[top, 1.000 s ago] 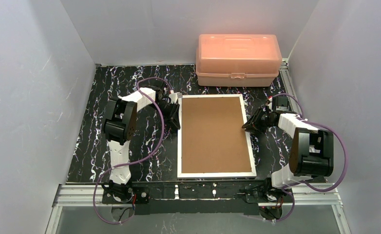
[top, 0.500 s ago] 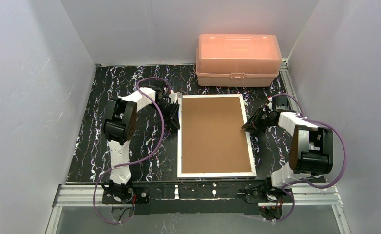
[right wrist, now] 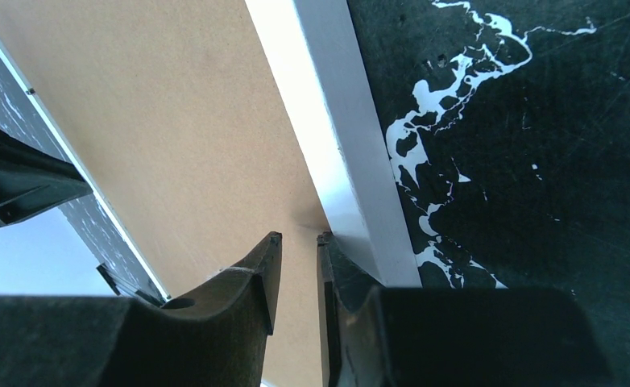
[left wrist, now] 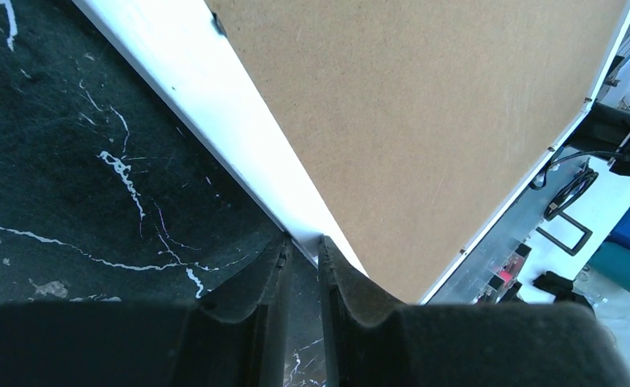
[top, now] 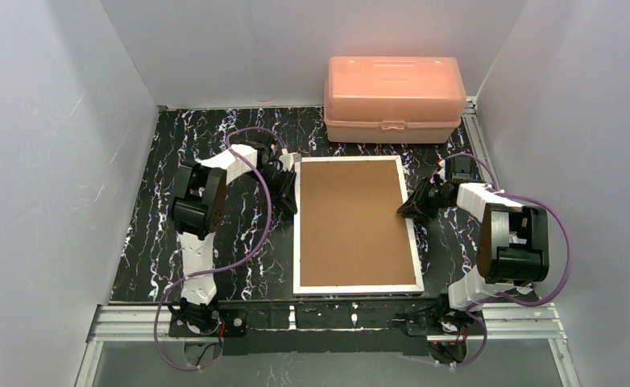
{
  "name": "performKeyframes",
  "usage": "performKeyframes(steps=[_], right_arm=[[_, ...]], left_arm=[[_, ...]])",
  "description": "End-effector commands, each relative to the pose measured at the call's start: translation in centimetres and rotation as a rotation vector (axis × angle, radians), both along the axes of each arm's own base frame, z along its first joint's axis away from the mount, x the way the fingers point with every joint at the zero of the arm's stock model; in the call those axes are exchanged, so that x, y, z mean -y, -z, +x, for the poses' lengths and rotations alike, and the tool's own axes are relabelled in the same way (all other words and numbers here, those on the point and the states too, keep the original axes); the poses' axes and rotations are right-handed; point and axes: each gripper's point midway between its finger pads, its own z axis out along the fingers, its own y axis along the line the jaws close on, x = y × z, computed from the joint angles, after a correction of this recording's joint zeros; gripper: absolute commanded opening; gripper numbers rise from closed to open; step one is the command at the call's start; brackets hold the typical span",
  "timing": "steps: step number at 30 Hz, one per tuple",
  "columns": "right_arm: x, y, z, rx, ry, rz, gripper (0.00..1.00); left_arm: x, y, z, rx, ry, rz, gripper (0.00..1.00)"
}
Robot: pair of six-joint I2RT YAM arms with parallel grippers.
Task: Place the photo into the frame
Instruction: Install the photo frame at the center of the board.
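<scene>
In the top view, the frame (top: 358, 288) lies flat between my two arms, with its back up, so I see only the brown backing board (top: 352, 222) inside the white rim. The photo is not visible in any view. It may be under the board, but I cannot tell. My left gripper (top: 292, 193) is at the frame's left rim and my right gripper (top: 406, 211) is at the right rim, both toward its far half. I judge that I stand on both sides like this so the frame cannot slide on the marbled table (top: 159, 234). The pink box (top: 394, 97) is well beyond both tools.

In the left wrist view, my fingertips (left wrist: 255, 278) are almost together, with only a narrow slit between them. The white rim runs directly in front of them and into that slit. I cannot tell whether they pinch the rim or only hover above it.

In the right wrist view, the fingertips (right wrist: 251, 274) also leave only a thin gap. They sit at the line where the board meets the rim. This looks like a place to catch the board's edge, but a real grip is not visible.

To my judgement, the back must be opened before the photo can go in.
</scene>
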Motion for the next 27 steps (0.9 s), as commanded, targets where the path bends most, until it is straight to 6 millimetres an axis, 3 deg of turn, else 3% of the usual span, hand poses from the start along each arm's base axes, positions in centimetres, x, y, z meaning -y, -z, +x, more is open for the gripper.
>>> performKeyframes(steps=[1,12,15,18,22,27], right_arm=[[0.9,2.8,-1.0,-0.059,-0.007,-0.091,0.31],[0.8,2.3,-0.3,-0.043,0.004,-0.082,0.32],[0.2,0.2,0.9,0.013,-0.008,-0.059,0.36],[-0.4,-3.3,2.7,0.091,-0.013,-0.021,0.45],[-0.1,-6.7,4.7,0.179,0.015,-0.031,0.52],[2.3,-5.0,3.5,0.118,0.087,-0.107,0.63]], left_arm=[[-0.1,0.3,0.3,0.036,0.03,0.023,0.15],[-0.1,0.1,0.3,0.039,0.029,0.022,0.15],[0.0,-0.4,0.4,0.036,0.029,0.014,0.15],[0.0,-1.0,0.5,0.038,0.028,0.006,0.15],[-0.3,-1.7,0.8,0.048,0.017,0.002,0.16],[-1.0,-2.9,1.1,0.061,-0.004,-0.014,0.18]])
